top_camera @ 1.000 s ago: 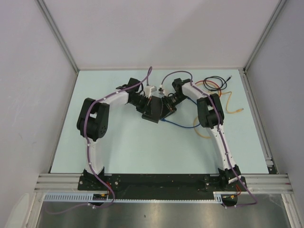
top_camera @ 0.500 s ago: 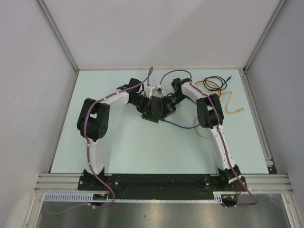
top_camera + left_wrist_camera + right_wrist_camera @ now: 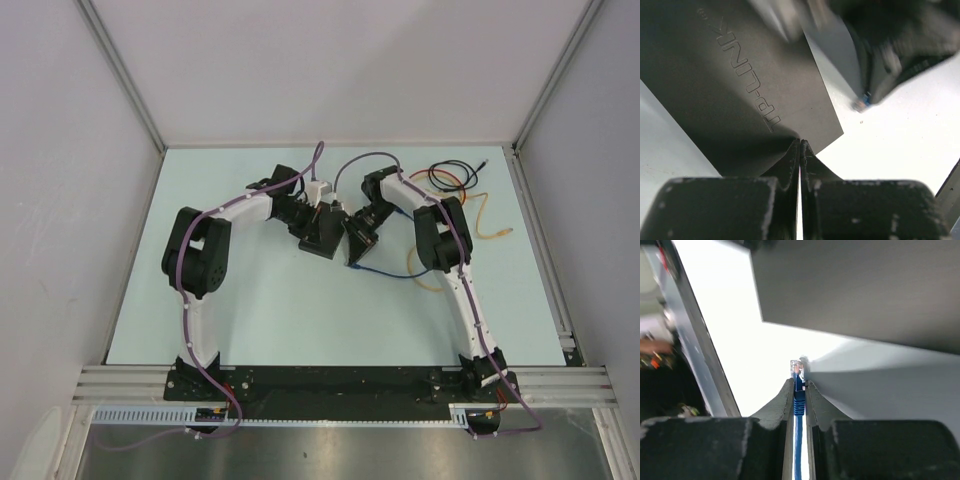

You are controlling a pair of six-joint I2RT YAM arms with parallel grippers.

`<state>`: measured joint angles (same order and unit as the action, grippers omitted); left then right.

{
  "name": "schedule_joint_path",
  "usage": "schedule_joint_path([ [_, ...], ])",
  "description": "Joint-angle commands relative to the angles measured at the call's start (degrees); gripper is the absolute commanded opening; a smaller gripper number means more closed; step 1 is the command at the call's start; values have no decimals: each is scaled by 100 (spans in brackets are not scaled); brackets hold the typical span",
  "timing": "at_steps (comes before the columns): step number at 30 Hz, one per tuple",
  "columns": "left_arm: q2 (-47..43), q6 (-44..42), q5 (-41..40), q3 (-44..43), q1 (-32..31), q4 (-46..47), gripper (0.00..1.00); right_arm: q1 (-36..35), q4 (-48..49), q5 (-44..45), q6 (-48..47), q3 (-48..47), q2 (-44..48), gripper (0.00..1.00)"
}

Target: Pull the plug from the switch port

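Pale green flat table top (image 3: 250, 320) fills the middle, with white walls close on three sides and a metal rail (image 3: 340, 382) along the near edge. The biggest bare part of the table lies between the rail and the arms' hands, and there is more room on the left side.

Two white and black robot arms bend in from the near corners, the left arm (image 3: 195, 260) and the right arm (image 3: 445, 235). Their hands almost meet near the back middle of the table.

The flat black box-shaped switch (image 3: 740, 90) lies on the table there, turned at a slant, well away from every table edge. The left gripper (image 3: 800, 142) has its jaws pressed tight together, and their tips push down on the top of the switch, right by one corner.

A bunch of loose wires, a black loop (image 3: 450, 180) and an orange wire (image 3: 490, 225), crowds the back right part of the table.

A thin blue cable (image 3: 385, 272) runs along the table under the right arm.

The right gripper (image 3: 799, 385) has its jaws nearly together, and they pinch the small clear plug with a blue sleeve (image 3: 796, 367) just behind its tip. The plug is out of the switch, near the switch's side edge but not touching it. A strip of bare table shows between them.
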<state>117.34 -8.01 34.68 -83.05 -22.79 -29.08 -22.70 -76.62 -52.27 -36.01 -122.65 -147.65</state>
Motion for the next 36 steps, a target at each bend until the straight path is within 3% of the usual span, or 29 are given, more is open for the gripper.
schedule_joint_path([
  [1,123,-236,-506,166,-86,-247,0,-200,-327,1175,-1048,540,385,0],
  [6,-70,-236,-453,157,-86,-247,0,107,-354,1324,-1049,401,817,0],
  [16,-615,-254,-374,201,-77,-239,0,1302,-1004,2852,-1988,-857,1230,0],
  [23,-633,-236,-365,254,-86,-203,0,1795,5,3548,-1595,-691,1520,0],
  [27,-607,-236,-391,149,-77,-238,4,1971,859,3428,-664,-725,1643,41],
  [33,-782,-324,-453,-132,-42,-352,12,2024,1719,2170,942,-620,2108,71],
  [36,-923,-376,-549,-492,81,-562,16,1962,2098,2150,1472,-829,2118,75],
])
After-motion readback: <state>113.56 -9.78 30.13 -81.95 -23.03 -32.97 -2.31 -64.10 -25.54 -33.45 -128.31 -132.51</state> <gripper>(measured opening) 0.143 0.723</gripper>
